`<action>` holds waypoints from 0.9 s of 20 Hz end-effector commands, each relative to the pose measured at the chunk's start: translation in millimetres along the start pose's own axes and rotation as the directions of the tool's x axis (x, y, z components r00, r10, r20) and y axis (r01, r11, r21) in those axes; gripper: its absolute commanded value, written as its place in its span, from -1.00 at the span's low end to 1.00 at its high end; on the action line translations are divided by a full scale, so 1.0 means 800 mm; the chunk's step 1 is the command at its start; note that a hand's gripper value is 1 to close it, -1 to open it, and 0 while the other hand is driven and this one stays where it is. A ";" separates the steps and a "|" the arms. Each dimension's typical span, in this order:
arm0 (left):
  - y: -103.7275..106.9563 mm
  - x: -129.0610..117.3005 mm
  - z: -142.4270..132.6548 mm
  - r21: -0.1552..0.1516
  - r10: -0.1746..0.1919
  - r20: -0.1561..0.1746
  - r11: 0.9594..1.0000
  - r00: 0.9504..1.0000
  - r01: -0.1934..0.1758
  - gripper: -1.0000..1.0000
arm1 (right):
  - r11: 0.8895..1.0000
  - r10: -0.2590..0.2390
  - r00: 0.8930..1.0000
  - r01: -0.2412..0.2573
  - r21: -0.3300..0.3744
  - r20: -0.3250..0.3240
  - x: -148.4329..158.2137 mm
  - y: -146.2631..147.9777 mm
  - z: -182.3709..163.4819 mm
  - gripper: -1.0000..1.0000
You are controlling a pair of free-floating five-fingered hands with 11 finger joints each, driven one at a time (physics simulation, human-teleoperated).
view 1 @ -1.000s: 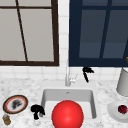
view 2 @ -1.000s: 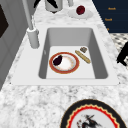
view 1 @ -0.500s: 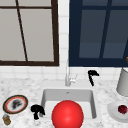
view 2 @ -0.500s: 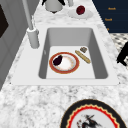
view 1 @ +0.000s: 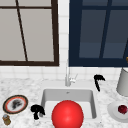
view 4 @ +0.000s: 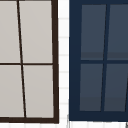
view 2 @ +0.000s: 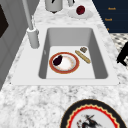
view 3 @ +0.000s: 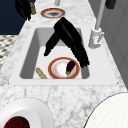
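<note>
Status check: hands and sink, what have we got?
Right hand open, above the sink by the faucet. Left hand at sink's front-left corner. Eggplant on plate in basin.

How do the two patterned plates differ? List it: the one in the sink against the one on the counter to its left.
The round red-rimmed plate in the sink carries a dark purple eggplant; the round black-rimmed plate on the counter has a dark figure at its centre. The sink plate lies in the white basin, beside a tan stick-shaped thing; the counter plate lies on speckled marble, near the left hand. Both are round, lie flat and have pale centres.
</note>
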 end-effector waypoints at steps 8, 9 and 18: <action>0.000 0.000 0.000 0.000 0.000 0.000 1.000 1.000 0.000 0.00 | 0.997 -0.073 0.995 0.071 0.026 0.067 -0.075 0.051 0.042 -1.00; 0.000 0.000 0.000 0.000 0.000 0.000 1.000 1.000 0.000 0.00 | 0.997 -0.072 0.995 0.069 0.034 0.070 -0.083 0.057 0.049 -1.00; 0.000 0.000 0.000 0.000 0.000 0.000 1.000 1.000 0.000 0.00 | 0.994 -0.100 0.990 0.096 0.050 0.103 -0.144 0.107 0.106 -1.00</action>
